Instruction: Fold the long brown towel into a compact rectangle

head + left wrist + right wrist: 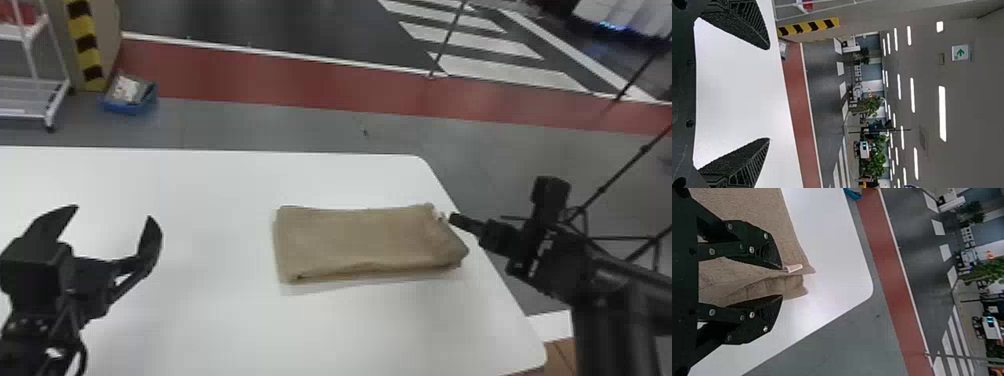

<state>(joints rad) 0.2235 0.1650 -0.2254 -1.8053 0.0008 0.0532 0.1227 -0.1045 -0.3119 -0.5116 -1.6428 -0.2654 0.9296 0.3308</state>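
Observation:
The brown towel (360, 240) lies folded in a wide rectangle on the white table, its right end slanted near the table's right edge. Beside that end is my right gripper (452, 220). In the right wrist view the right gripper (782, 282) has its fingers apart, the folded edge of the towel (750, 280) lying between or just below them; whether they touch it I cannot tell. A small white tag (794, 268) sticks out near one fingertip. My left gripper (112, 217) stands open over the table's left part, away from the towel; the left gripper (769, 94) has nothing between its fingers.
The white table (210, 185) has a rounded far right corner and a slanting right edge, close under the right arm. Beyond it on the floor are a blue box (130, 97) and a white rack (30, 95). A thin dark pole structure stands behind the right arm.

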